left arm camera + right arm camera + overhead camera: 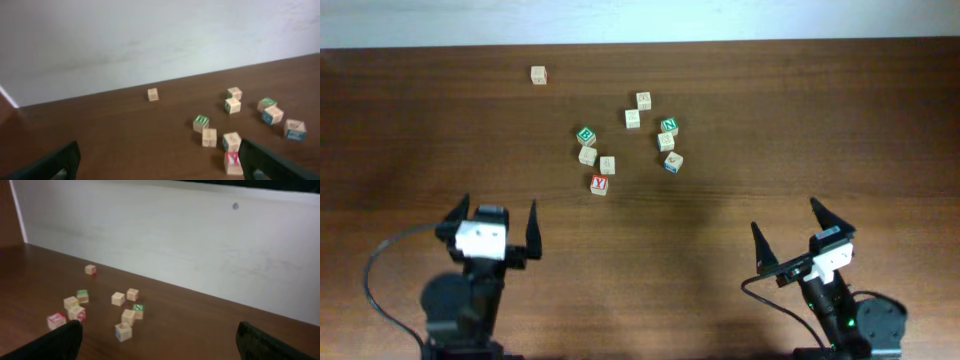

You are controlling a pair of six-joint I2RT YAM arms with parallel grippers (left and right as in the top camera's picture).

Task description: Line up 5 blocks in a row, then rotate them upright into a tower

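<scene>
Several small wooden blocks lie in a loose cluster at the table's middle. The red Y block [599,184] is the nearest of them; it also shows beside my left gripper's right finger [232,161]. A block with blue markings [673,162] lies at the cluster's right. Plain tan blocks [607,164] [587,154] [633,118] lie between. My left gripper [500,203] [159,145] stands open and empty, short of the cluster on the left. My right gripper [784,216] [160,327] is open and empty at the front right.
A green B cube [585,135] and a green N cube [669,126] sit among the cluster. One lone tan cube [539,75] lies apart at the back left. A pale wall [200,245] runs along the table's far edge.
</scene>
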